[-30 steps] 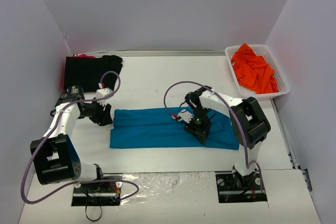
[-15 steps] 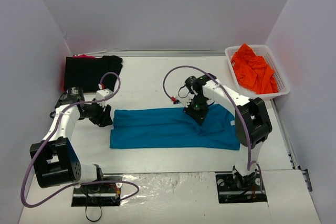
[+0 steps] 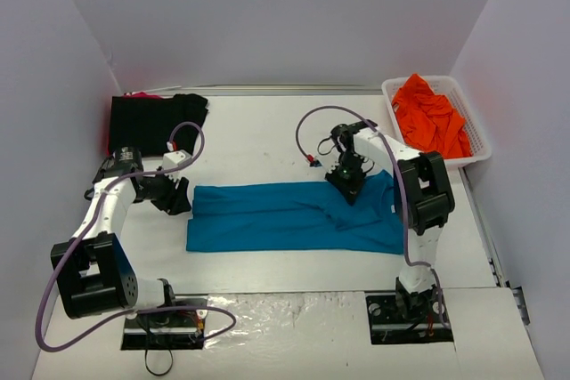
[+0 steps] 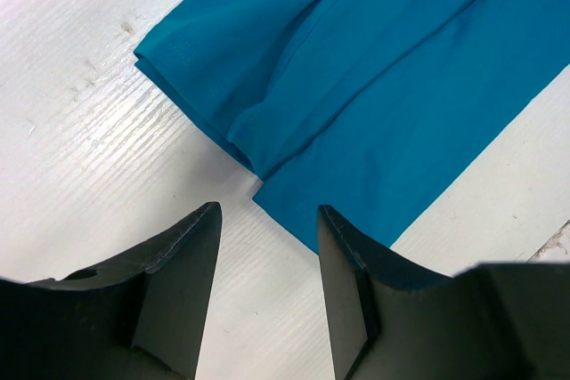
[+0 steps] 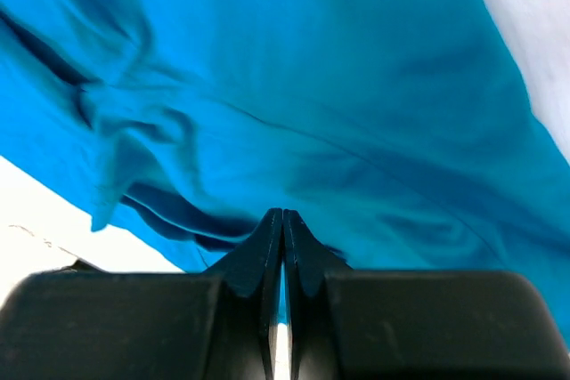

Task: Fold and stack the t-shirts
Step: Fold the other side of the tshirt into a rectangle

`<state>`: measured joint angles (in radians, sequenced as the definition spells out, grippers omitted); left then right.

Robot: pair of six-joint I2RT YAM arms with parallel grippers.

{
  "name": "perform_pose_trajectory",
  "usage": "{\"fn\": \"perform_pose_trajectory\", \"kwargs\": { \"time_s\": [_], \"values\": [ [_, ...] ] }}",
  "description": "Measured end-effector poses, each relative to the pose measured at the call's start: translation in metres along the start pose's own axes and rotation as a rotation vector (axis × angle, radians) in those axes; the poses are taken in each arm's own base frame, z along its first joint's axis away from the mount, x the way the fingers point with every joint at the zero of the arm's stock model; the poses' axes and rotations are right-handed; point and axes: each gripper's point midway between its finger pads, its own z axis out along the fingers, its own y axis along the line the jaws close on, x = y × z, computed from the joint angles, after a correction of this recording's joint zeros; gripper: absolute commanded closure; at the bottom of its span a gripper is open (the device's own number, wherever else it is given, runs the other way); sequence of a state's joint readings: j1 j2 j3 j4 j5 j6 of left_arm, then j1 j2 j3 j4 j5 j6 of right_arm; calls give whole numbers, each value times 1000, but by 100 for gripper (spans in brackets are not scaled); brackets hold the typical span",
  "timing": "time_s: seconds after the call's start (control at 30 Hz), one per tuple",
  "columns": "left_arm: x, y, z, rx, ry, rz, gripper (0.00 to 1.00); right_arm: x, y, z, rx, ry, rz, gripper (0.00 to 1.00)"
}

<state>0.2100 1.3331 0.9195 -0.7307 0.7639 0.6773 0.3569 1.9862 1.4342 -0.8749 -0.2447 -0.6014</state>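
The teal-blue t-shirt (image 3: 267, 215) lies folded in a long strip across the middle of the table. My right gripper (image 3: 347, 184) is shut and empty just over its cloth near the back right edge, and the cloth bunches up there; the right wrist view shows the shirt (image 5: 312, 68) filling the frame past the closed gripper (image 5: 283, 213). My left gripper (image 3: 178, 195) is open and empty at the strip's left end, just off the cloth (image 4: 401, 68), with bare table between its fingers (image 4: 267, 211). A black t-shirt (image 3: 156, 122) lies folded at the back left. Orange t-shirts (image 3: 432, 117) fill the basket.
The white slotted basket (image 3: 392, 95) stands at the back right corner. Grey walls close in the table at the back and both sides. A purple cable loops above each arm.
My right gripper has moved backward over the right part of the strip, dragging teal cloth with it so the right end bulges backward. The left arm has hardly moved.
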Motion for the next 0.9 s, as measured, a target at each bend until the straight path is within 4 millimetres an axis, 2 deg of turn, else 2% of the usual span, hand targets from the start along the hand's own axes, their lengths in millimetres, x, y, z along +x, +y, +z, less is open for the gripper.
{"fn": "perform_pose_trajectory", "kwargs": {
  "time_s": [0.2, 0.4, 0.63, 0.9],
  "values": [
    [0, 0, 0, 0, 0, 0, 54, -2, 10, 10, -16, 4, -27, 100],
    [0, 0, 0, 3, -3, 0, 54, 24, 24, 27, -61, 68, -12, 100],
    [-1, -1, 0, 5, -5, 0, 54, 42, 36, 23, -55, 68, -1, 100],
    [-3, -3, 1, 17, -15, 0, 54, 45, 44, -5, 3, -24, 10, 100]
  ]
}}
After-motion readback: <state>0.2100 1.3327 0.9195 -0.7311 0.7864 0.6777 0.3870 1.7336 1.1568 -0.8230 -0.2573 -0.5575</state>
